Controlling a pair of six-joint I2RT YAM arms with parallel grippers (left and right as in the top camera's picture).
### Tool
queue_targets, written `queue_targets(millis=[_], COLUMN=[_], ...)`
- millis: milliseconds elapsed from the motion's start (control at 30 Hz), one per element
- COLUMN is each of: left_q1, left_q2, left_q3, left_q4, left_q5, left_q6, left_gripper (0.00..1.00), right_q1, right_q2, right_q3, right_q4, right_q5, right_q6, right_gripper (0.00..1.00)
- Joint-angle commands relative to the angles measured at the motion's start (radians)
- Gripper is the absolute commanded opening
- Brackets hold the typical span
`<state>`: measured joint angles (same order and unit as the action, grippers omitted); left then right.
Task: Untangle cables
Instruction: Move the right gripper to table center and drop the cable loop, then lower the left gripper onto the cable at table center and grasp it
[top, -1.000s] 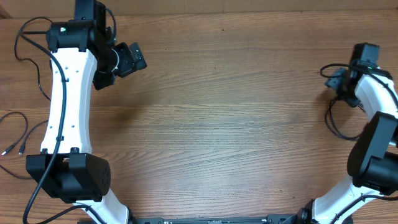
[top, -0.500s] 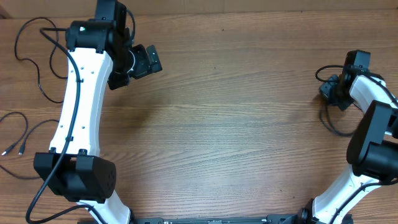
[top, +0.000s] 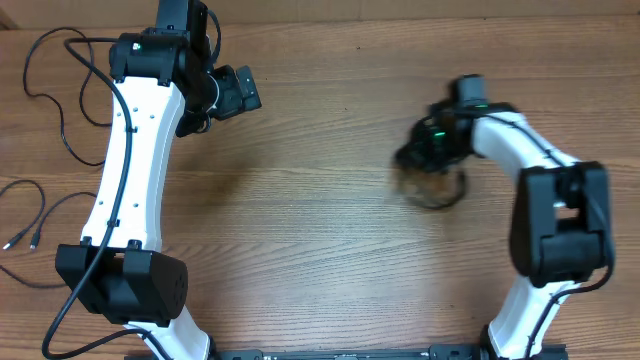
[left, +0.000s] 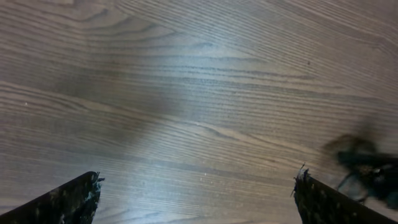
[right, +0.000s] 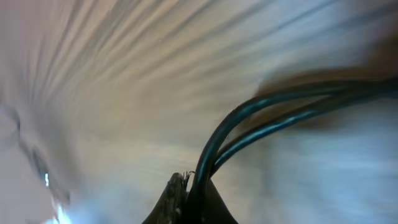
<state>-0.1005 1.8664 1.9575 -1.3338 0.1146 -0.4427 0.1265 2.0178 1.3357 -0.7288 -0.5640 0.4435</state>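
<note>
Black cords on a wood-grain surface (top: 320, 250).

Overhead view: the right claw (top: 415, 160) sits slightly toward 2 o'clock of centre. It is blurred, and a dark loop hangs from it toward 6 o'clock.

Right wrist view: a doubled cord (right: 211, 149) leaves the fingertips at 6 o'clock of the frame. It arcs out to 3 o'clock as two parallel strands. The claw reads as pinched on this cord, though blur hides the contact itself.

The left claw (left: 198, 186) is at 11 o'clock of the surface, spread wide and empty. Its own view shows only bare wood between the two tips.

The loose cords (top: 20, 184) lie at the 9 o'clock edge, well apart from both claws. They finish in small plug ends (top: 33, 240). Whether any strands cross there is too fine to tell.

Handling, as a judgement:
- **Weight and stiffness:** the cords look light and flexible, with enough stiffness to hold a curve. A lifted strand should sag and drag its neighbours along.
- **Grip:** the jacket is probably smooth, so a weak pinch may slip.
- **Snagging:** the plugs are the only rigid parts and the likeliest to catch at a crossing.
- **Where to hold:** take the cord on a free stretch just behind a plug, away from any crossing. Draw it gently along the surface rather than yanking upward.
</note>
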Motion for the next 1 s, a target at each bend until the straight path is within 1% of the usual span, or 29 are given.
queue_targets(millis=[0,33,67,100,200,233,300,333,367,400,433,467,567,700,800,833,967], left_q1=[-0.003,-0.003,-0.003,-0.003,-0.004,-0.005,-0.016,-0.025,-0.036,-0.052,-0.068,-0.089,-0.153,-0.268,-0.356,-0.386,-0.48], left_q2=[0.01,0.01,0.01,0.01,0.01,0.011,0.011,0.011,0.011,0.011,0.011,0.011,0.011,0.011,0.011,0.011,0.011], left_q3=[0.008,0.008,0.008,0.008,0.008,0.008,0.008,0.007,0.005,0.0,-0.005,-0.015,-0.066,-0.185,-0.286,-0.322,-0.435], left_q4=[0.004,0.004,0.003,0.003,0.002,0.003,0.0,-0.003,-0.004,-0.003,-0.003,-0.003,0.006,0.062,0.173,0.224,0.401], left_q5=[-0.021,-0.021,-0.02,-0.02,0.001,0.021,0.068,0.073,0.079,0.08,0.083,0.086,0.089,0.085,0.085,0.085,0.054], left_q6=[-0.011,-0.011,-0.013,-0.024,-0.089,-0.099,-0.096,-0.097,-0.096,-0.099,-0.116,-0.145,-0.226,-0.238,-0.24,-0.246,-0.245], left_gripper=[1.0,1.0,0.99,0.99,1.0,1.0,1.0,1.0,1.0,1.0,1.0,1.0,1.0,0.95,0.96,0.99,0.99], right_q1=[0.081,0.1,0.117,0.12,0.105,0.092,0.06,0.042,0.023,-0.001,-0.023,-0.045,-0.112,-0.197,-0.243,-0.256,-0.286], right_q2=[-0.094,-0.106,-0.122,-0.13,-0.156,-0.163,-0.173,-0.178,-0.181,-0.183,-0.185,-0.185,-0.185,-0.185,-0.185,-0.185,-0.185], right_q3=[0.05,0.058,0.07,0.08,0.139,0.167,0.235,0.273,0.312,0.355,0.39,0.422,0.476,0.475,0.465,0.464,0.464], right_q4=[-0.005,-0.007,-0.021,-0.035,-0.117,-0.147,-0.221,-0.259,-0.296,-0.337,-0.371,-0.402,-0.471,-0.511,-0.523,-0.524,-0.523], right_q5=[-0.053,-0.02,0.051,0.1,0.266,0.314,0.418,0.462,0.499,0.53,0.548,0.552,0.552,0.552,0.552,0.552,0.552], right_q6=[-0.006,-0.006,-0.005,-0.005,-0.005,-0.006,-0.005,-0.005,-0.005,-0.005,-0.005,-0.005,-0.005,-0.005,-0.005,-0.005,-0.005], right_gripper=[0.05,0.13,0.25,0.3,0.55,0.61,0.66,0.71,0.73,0.89,0.97,0.99,1.0,1.0,1.0,1.0,1.0])
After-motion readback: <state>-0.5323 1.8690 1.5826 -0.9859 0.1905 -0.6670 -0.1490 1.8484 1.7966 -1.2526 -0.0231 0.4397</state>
